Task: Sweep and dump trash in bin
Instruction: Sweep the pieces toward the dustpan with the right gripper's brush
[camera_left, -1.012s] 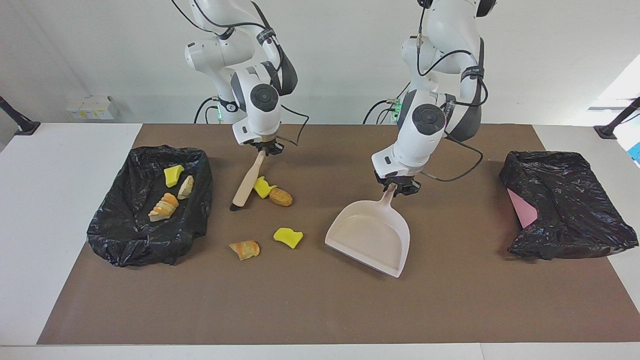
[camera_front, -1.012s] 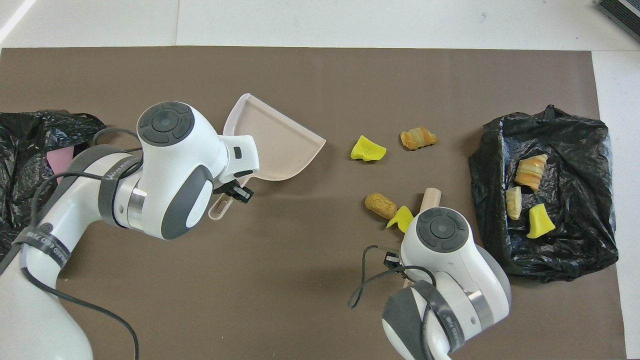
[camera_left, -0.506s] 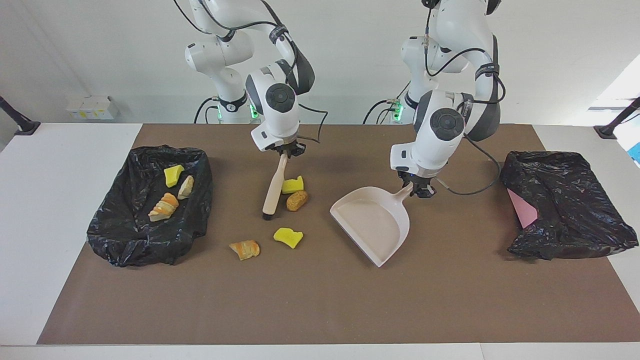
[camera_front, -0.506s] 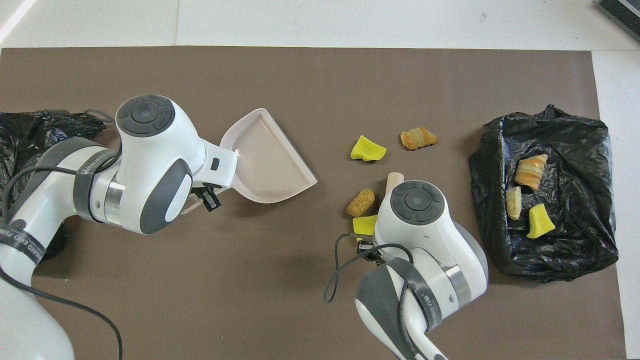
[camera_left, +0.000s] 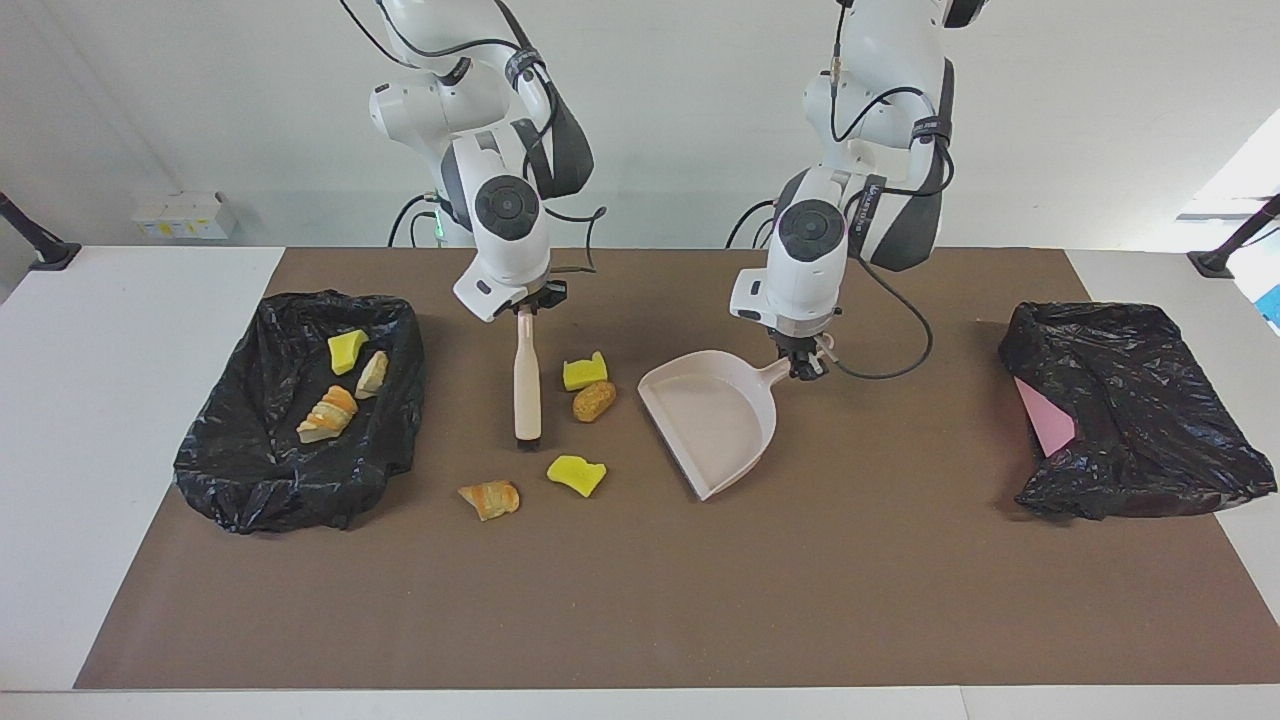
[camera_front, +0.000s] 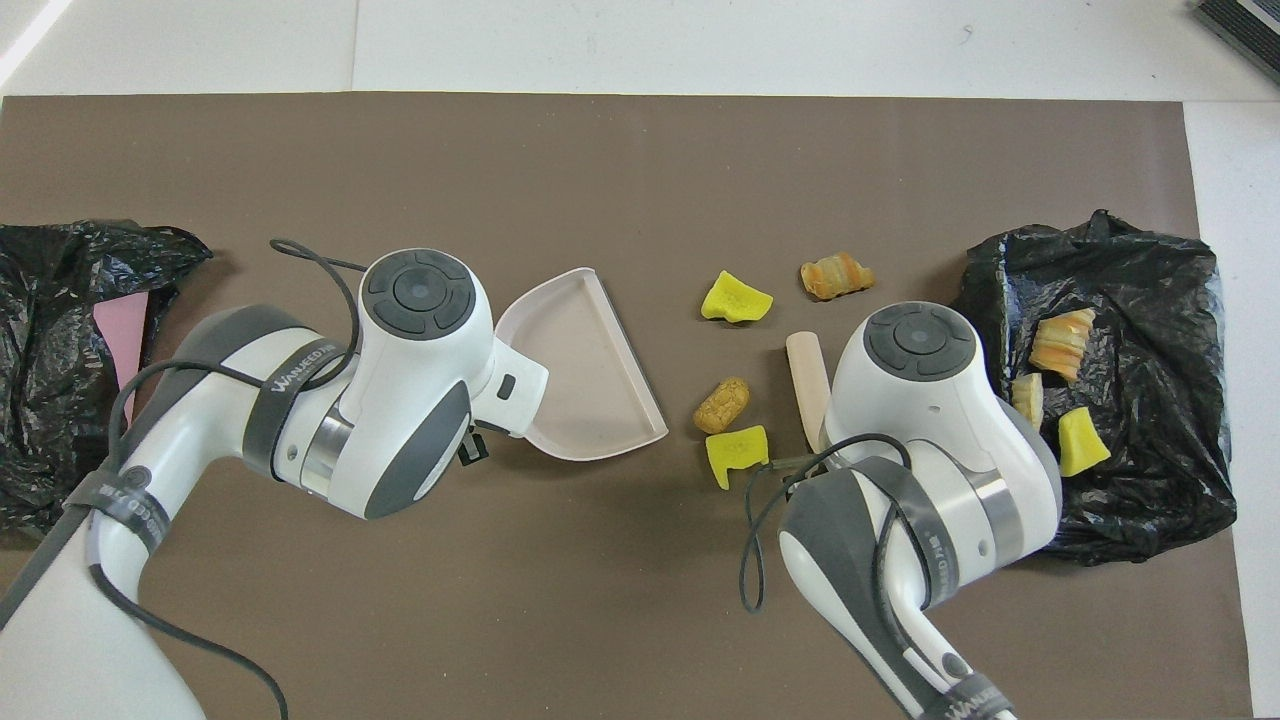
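**Four pieces of trash on the mat, three in a bin**

Seven pieces of trash show. Four lie on the brown mat (camera_left: 640, 600) that covers the surface: a yellow spongy chunk (camera_left: 585, 371) touching a brown bread bit (camera_left: 594, 401), and, farther from the robots, a second yellow chunk (camera_left: 576, 474) and a croissant bit (camera_left: 489, 498). Three more lie in the black-bagged bin (camera_left: 290, 480) at the right arm's end: one yellow chunk (camera_left: 346, 350) and two bread pieces (camera_left: 328, 413).

A second bin (camera_left: 1150, 440) with a crinkled black bag stands at the left arm's end; something flat and pink (camera_left: 1043, 418) shows inside.

The right hand (camera_left: 527, 308) is closed on the top of a pale brush (camera_left: 526, 385), which slants forward with its dark tip at the mat, beside the touching pair. The left hand (camera_left: 803, 362) is clamped on the handle of a smooth beige dustpan (camera_left: 715, 415), whose open mouth faces that pair.
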